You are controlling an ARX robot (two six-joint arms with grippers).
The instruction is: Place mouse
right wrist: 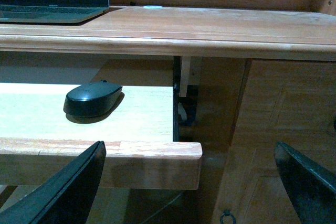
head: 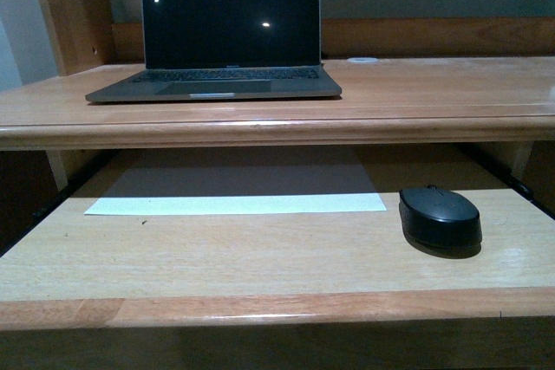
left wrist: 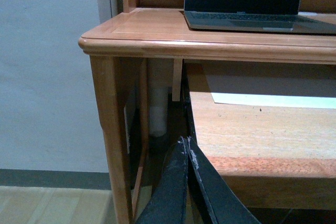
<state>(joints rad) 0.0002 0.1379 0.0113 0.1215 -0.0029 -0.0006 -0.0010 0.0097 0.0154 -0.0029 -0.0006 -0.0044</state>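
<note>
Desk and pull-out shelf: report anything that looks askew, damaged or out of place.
Nothing stands out. The mouse sits flat on the right of the pull-out shelf, the white sheet lies straight at its back, and the laptop stands open on the desk top. Only the fingertips of the left gripper show whitish scuffs.

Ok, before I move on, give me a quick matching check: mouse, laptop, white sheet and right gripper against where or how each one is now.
Things:
1. mouse
2. laptop
3. white sheet
4. right gripper

Places or states:
A. lid up, standing on the desk top
B. open, holding nothing
C. lying flat on the pull-out shelf, left of the centre
D. resting on the right side of the pull-out shelf

Pairs: 1-D, 2-A, 3-C, 4-B
</note>
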